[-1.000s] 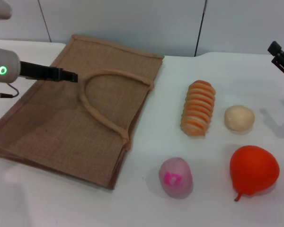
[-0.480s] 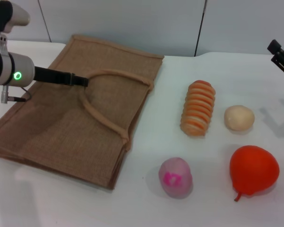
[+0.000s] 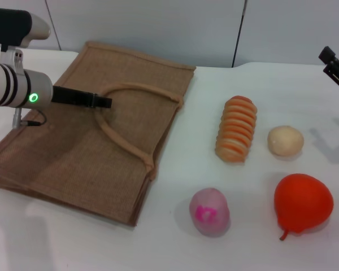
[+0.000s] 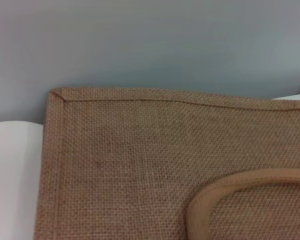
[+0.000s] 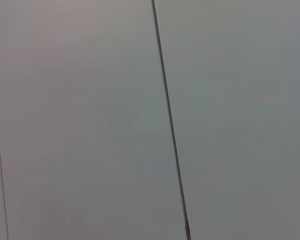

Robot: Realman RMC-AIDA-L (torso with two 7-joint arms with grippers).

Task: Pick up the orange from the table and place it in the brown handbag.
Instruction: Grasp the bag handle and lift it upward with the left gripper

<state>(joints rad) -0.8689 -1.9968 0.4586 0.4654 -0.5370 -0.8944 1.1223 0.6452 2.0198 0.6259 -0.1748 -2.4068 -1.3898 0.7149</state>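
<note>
Taking the bag point(image 3: 93, 132) as the landmark: over the last second the left end effector point(image 3: 101, 103) has slid from the bag's far left edge inward across its face, and its dark tip now sits at the left bend of the handle point(image 3: 127, 121) loop. The left wrist view agrees, showing the bag's far corner and a curve of the handle close below the camera. Whether its fingers are wide or narrow I cannot tell; only a thin dark bar shows, and whether it touches the handle is unclear.

My reading is that the left arm is going for the handle to open the bag, which lies flat and closed on the desk point(image 3: 175, 248), so nothing can go in yet.

The orange point(image 3: 303, 203) is well to the right of the bag, untouched, at the near right of the desk, its stem pointing toward the robot. The right end effector point(image 3: 336, 70) has not moved; it hangs far right of the bag, above the desk, and its fingers are open.

Writing: the pink ball point(image 3: 209, 211), just right of the bag's near corner, bears a magenta mark, not legible. No brand or label shows elsewhere.
</note>
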